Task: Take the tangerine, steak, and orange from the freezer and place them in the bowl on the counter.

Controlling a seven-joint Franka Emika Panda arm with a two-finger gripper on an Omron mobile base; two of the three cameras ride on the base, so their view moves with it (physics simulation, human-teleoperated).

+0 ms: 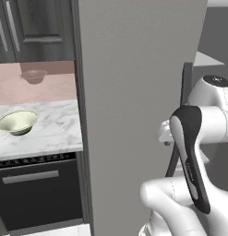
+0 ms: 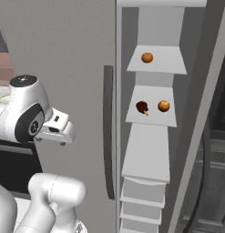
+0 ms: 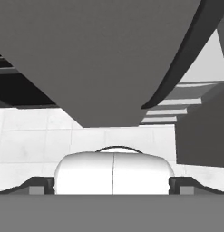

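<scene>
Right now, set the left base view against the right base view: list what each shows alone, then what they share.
Left base view alone: the cream-green bowl on the white marble counter, its reflection in the pink-brown backsplash, dark wood cabinets above, and a black oven front below.

Right base view alone: the pale shelves inside the freezer, with one orange fruit on an upper shelf, and the dark red steak beside a second orange fruit one shelf down.

Shared: the grey freezer door with its dark handle, and the white arm.
</scene>
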